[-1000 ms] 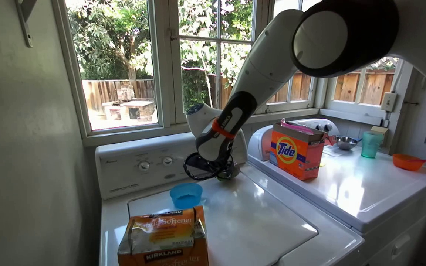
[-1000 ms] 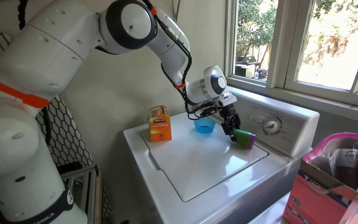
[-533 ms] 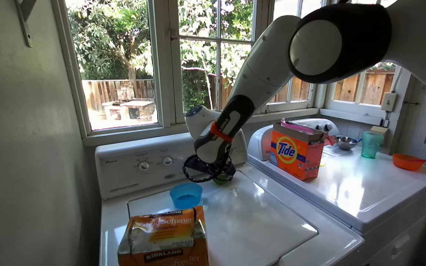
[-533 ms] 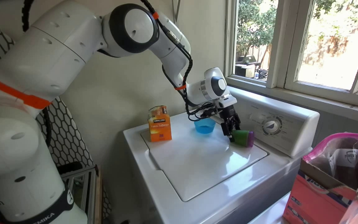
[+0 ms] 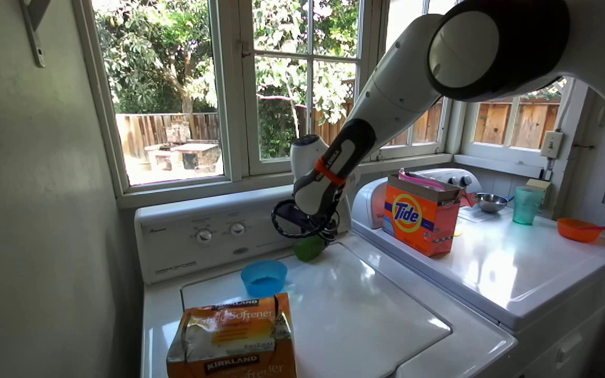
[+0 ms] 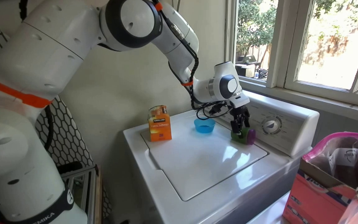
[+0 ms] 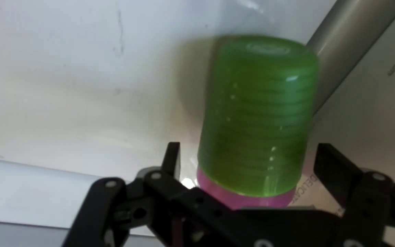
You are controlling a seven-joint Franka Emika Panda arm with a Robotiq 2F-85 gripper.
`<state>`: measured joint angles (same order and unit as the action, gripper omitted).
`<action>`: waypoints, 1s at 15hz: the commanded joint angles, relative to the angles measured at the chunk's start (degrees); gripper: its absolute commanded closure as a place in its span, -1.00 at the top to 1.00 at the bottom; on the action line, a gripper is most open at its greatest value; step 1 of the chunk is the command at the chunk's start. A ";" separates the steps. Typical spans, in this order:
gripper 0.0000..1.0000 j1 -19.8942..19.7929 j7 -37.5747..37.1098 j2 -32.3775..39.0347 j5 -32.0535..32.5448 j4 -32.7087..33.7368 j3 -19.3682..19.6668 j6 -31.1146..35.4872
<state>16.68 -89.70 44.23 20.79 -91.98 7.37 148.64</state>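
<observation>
1 robot arm (image 6: pixel 129 25), 1 gripper (image 7: pixel 248 154), 2 fingers (image 7: pixel 334 171). Green-and-purple cup (image 7: pixel 259 116) plus teal cup (image 5: pixel 527 206) makes 2 cups; can't tell if the former is a nested pair, logged as 1. Blue bowl (image 6: pixel 204 128), metal bowl (image 5: pixel 491 208), orange bowl (image 5: pixel 577 233): 3 bowls. Softener box (image 6: pixel 161 129) and Tide box (image 5: pixel 418 218): 2 boxes. Pink-edged bag (image 6: pixel 343 135): 1. Washer (image 6: pixel 194 168) and neighbouring machine (image 5: pixel 491 278): 2 white machines. Washer knobs (image 6: pixel 271 126): 3 across both exterior views. Neighbouring machine's knobs (image 5: pixel 465 180): at least 2, partly blocked. Orange bands (image 6: pixel 36 100) on the arm: 3 in an exterior view. Pink handle (image 5: pixel 599 228): 1. Wall switch (image 5: pixel 552 144): 1. Wall bracket (image 5: pixel 35 39): 1.
</observation>
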 commanded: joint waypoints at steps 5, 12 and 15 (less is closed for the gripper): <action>1.00 2.07 0.89 0.20 -1.44 0.09 1.73 0.11; 1.00 1.28 -1.77 0.58 -5.21 -0.18 1.53 3.22; 1.00 1.34 -3.22 1.02 -7.80 -0.13 1.76 6.06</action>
<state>17.77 -90.76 44.48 16.12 -91.73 8.67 151.02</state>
